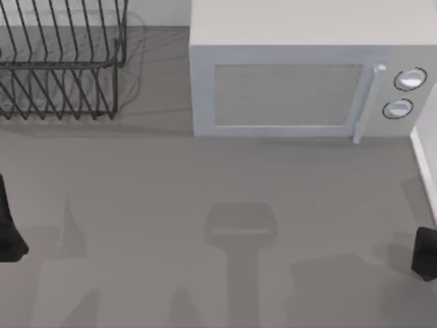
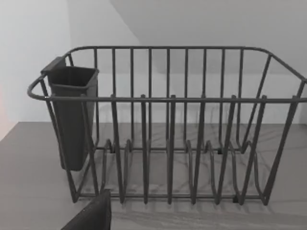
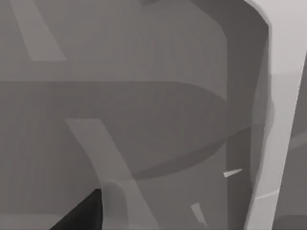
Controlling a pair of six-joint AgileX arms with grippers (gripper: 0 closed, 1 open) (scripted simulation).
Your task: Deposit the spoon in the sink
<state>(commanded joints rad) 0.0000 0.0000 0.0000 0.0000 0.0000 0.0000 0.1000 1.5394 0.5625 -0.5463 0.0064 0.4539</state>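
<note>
Dish rack [image 1: 61,61] beside microwave [image 1: 300,75]

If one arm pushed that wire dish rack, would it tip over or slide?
The dish rack would probably slide: its base looks wide and low. Thin open wires suggest it is light. The cutlery cup hanging at one end might rattle.

sink [image 3: 144,120] | grey basin, rounded inner wall, pale rim | at table's right edge

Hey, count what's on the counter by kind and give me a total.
Dish rack: 1
Cutlery cup on the rack: 1
Microwave: 1
Total: 3
</note>
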